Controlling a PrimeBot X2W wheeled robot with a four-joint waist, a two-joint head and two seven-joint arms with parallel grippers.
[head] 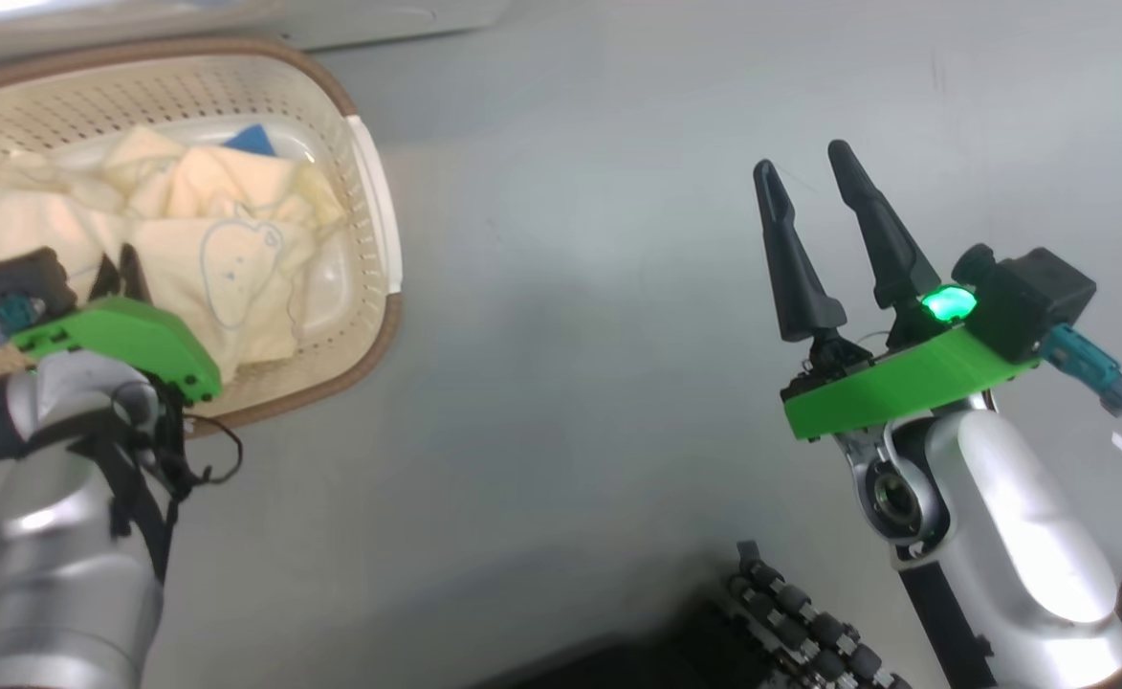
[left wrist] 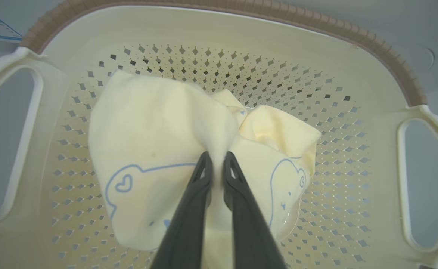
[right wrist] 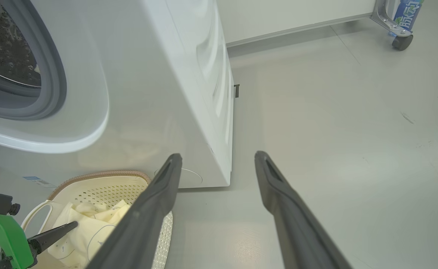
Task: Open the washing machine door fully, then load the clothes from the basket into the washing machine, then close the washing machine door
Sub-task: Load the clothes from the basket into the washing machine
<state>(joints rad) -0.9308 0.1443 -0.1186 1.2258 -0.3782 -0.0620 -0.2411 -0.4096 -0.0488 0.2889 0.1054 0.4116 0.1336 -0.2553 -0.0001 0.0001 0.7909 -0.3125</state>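
The washing machine is the biggest thing here, a white box filling ten to twelve o'clock of the right wrist view; its mouth stands uncovered at ten o'clock, grey seal and steel drum showing, so the door seems already swung clear; the basket sits on the grey floor just in front of the machine, at ten o'clock in the head view; the clothes lie heaped inside it, pale cream with blue bear outlines, loosely folded over one another; they look light, limp and easily bunched, with nothing to break, so a pinch on a raised fold should lift them, though hanging ends may trail or snag on the brown rim; a grip near the middle of the heap would likely gather more cloth than one at an edge; the left gripper has its fingers nearly together on just such a ridge of cloth, near the centre of the pile; the right gripper hangs over bare floor at three o'clock, jaws spread wide, empty.
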